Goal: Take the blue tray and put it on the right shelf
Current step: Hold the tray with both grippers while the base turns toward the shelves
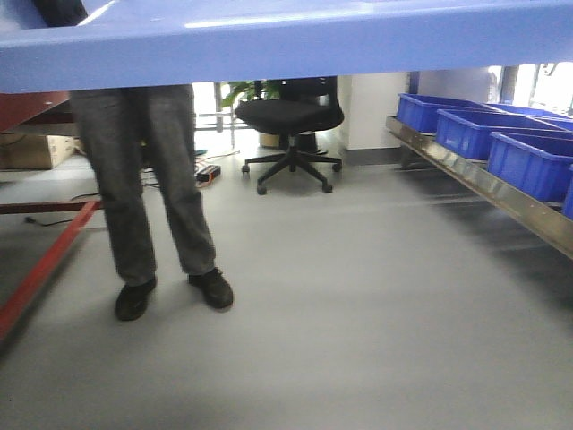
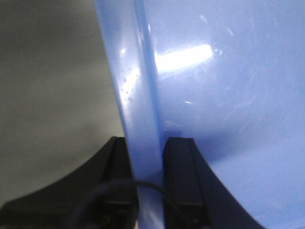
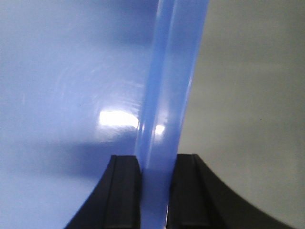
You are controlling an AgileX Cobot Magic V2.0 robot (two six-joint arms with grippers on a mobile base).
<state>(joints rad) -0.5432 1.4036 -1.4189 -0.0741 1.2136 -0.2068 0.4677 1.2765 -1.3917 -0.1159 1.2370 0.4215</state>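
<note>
The blue tray (image 1: 286,40) hangs across the top of the front view, held up in the air, its glossy underside facing the camera. In the left wrist view my left gripper (image 2: 147,157) is shut on the tray's rim (image 2: 138,95), one black finger on each side. Likewise my right gripper (image 3: 156,164) is shut on the opposite rim (image 3: 171,71) of the tray (image 3: 71,95). The right shelf (image 1: 483,184), a shiny steel rail, runs along the right side of the front view. Only the tip of my left gripper shows in the front view.
Several deep dark-blue bins (image 1: 528,161) sit on the steel shelf. A person (image 1: 152,197) in grey trousers stands at the left beside a red-framed table (image 1: 45,260). A black office chair (image 1: 288,125) stands behind on the grey floor.
</note>
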